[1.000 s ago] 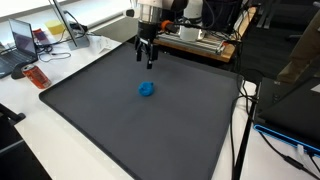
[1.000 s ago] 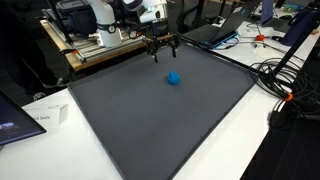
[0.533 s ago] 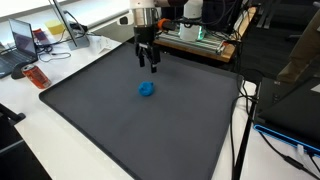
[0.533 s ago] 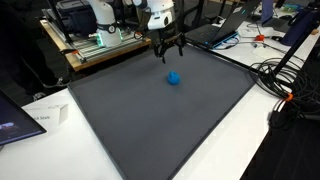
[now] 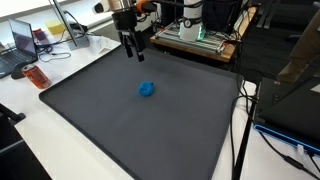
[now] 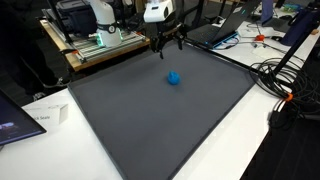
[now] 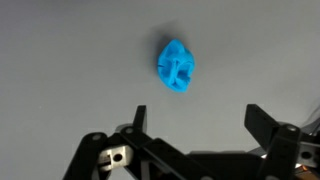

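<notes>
The black two-fingered Robotiq gripper (image 5: 132,54) hangs with its jaws spread wide and nothing between them. In the wrist view its two dark fingertips (image 7: 141,119) frame only bare surface. As a judgement of progress, no grasp has been made. The small bright blue lumpy object (image 5: 147,89) lies free and untouched, so closing in on it and taking hold are all left to do. In both exterior views the gripper (image 6: 165,50) is raised over the far part of the large dark grey mat (image 6: 150,125). The blue object (image 6: 173,77) rests nearer the mat's middle, apart from the fingers and lower than them. From the wrist, the object (image 7: 177,65) sits beyond the fingertips, a little off the midline between them. Its exact shape is hard to make out, perhaps a crumpled or moulded piece. The mat (image 5: 130,135) covers a white table (image 5: 25,120).
</notes>
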Motion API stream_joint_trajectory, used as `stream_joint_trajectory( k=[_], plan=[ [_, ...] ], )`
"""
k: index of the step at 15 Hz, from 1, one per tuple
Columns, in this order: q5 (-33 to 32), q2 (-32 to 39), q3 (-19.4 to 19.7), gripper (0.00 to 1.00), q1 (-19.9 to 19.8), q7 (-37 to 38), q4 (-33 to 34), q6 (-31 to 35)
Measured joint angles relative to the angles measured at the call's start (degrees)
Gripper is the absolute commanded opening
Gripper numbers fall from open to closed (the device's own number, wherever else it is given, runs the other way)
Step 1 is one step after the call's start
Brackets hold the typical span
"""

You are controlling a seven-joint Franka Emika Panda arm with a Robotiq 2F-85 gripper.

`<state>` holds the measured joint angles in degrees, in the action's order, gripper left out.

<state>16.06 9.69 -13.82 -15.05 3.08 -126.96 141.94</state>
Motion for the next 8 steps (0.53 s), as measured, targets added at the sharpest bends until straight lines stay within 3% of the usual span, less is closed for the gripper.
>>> stream_joint_trajectory(
  k=[4, 8],
  plan=[
    [0.1, 1.2, 5.5, 1.0, 4.8, -0.3, 3.9, -5.2],
    [0.2, 4.5, 8.4, 1.0, 7.0, -0.2, 9.1, -13.2]
  ],
)
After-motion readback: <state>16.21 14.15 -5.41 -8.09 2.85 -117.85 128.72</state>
